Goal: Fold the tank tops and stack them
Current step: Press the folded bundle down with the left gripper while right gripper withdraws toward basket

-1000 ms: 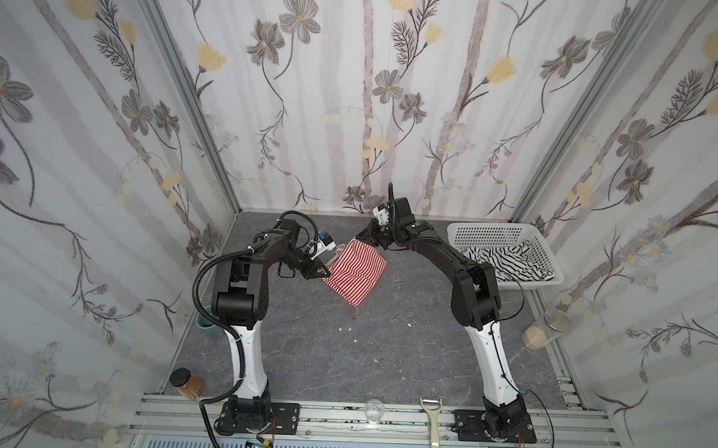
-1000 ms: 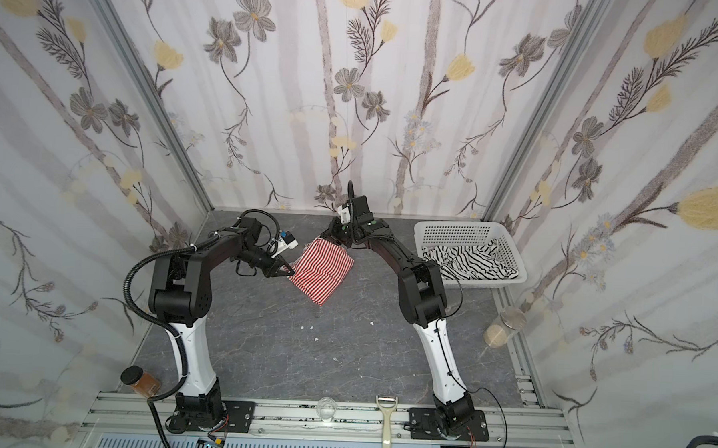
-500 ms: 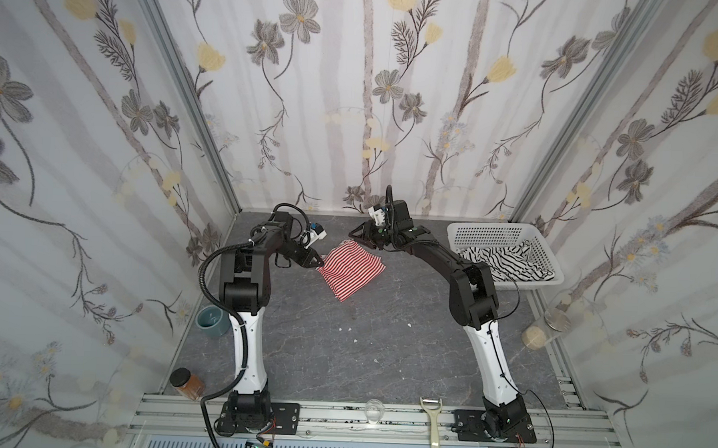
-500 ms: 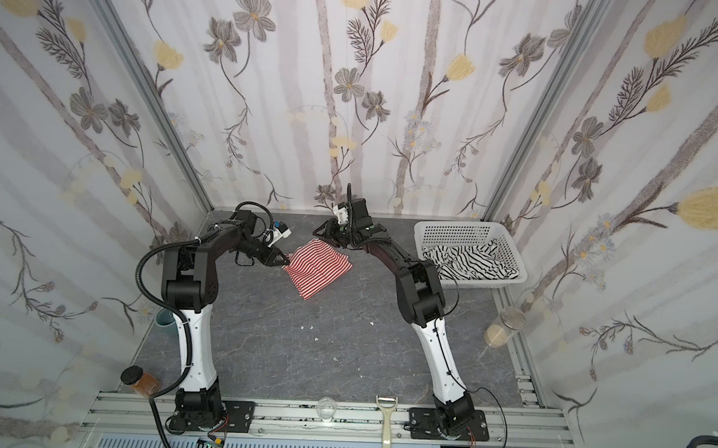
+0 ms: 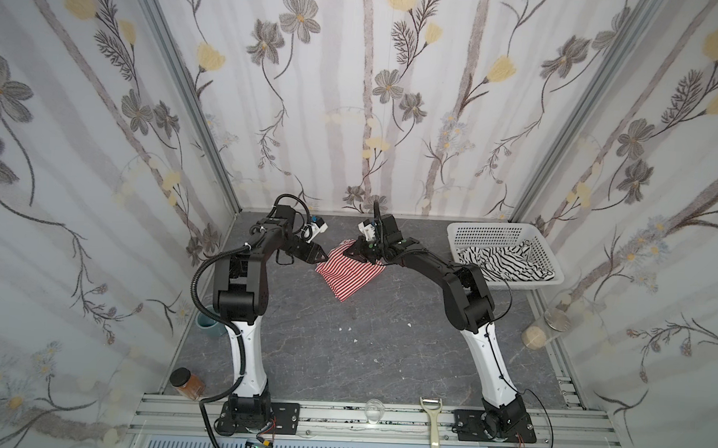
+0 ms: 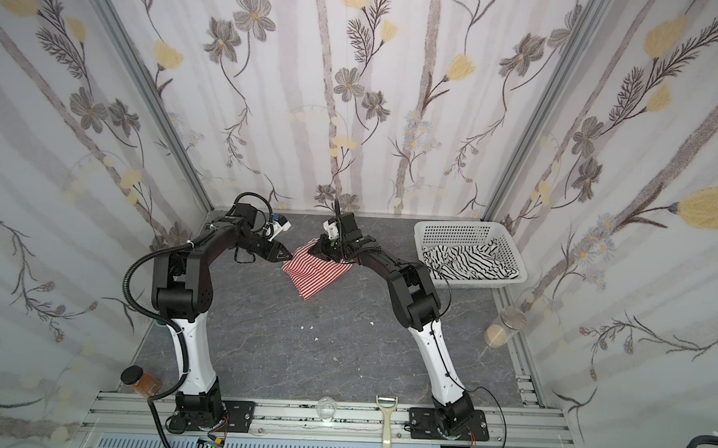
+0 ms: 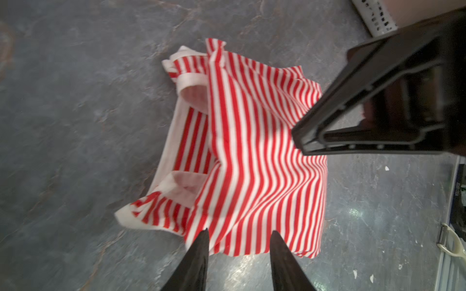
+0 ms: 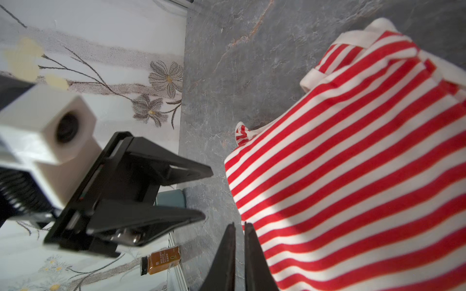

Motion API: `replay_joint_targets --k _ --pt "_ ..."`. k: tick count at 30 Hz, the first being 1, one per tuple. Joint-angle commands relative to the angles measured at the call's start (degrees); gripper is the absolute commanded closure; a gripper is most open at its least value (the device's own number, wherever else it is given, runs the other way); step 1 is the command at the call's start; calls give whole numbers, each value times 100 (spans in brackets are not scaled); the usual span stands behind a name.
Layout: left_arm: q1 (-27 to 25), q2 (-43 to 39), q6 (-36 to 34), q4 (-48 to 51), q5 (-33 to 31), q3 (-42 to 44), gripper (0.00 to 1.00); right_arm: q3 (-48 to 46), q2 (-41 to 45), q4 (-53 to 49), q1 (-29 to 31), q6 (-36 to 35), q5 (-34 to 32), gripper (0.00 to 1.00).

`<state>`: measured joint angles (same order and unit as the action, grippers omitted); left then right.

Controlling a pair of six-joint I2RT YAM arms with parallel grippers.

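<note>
Over the far side of the table (image 5: pixel 343 349), the left arm (image 5: pixel 242 278) and right arm (image 5: pixel 466 296) bend inward and low. The left gripper (image 7: pixel 239 233) is part-open and empty, with the red top (image 7: pixel 252 151) just ahead of its tips. The right gripper (image 8: pixel 239 225) is nearly closed, and the top lies beside it. A second ago both grippers held the top's corners; now it lies folded and released.

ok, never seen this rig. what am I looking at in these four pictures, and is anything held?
Two robot arms reach over a grey table. Two pictures come from one overhead stereo camera and show nearly the same scene; the other two come from a camera on each arm's wrist. A red-striped tank top lies partly folded on the table between the arms. A black-striped tank top lies crumpled in the white basket. The left gripper is open, holding nothing. The right gripper is nearly shut at the red top's edge; whether it pinches cloth I cannot tell.
</note>
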<state>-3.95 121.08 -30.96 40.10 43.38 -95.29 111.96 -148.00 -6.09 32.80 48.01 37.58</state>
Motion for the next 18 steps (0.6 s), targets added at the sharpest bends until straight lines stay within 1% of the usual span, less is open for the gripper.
replay_joint_targets --k 1,3,7,10,13,18 --pt "-221 53 191 -155 255 76 59 48 -199 440 -57 305 99 90" --pt "-369 230 214 -194 175 54 59 118 -356 441 -101 423 109 90" --pt "-499 549 266 -284 -73 10 60 147 -623 549 -257 737 106 91" --pt "-502 644 316 -362 -432 48 60 155 -646 525 -350 858 -134 91" --pt "-502 656 390 -480 -1009 173 60 157 -577 355 -427 870 -421 91" --pt "-502 756 579 -638 -2222 264 60 211 -460 -211 -485 638 -834 90"
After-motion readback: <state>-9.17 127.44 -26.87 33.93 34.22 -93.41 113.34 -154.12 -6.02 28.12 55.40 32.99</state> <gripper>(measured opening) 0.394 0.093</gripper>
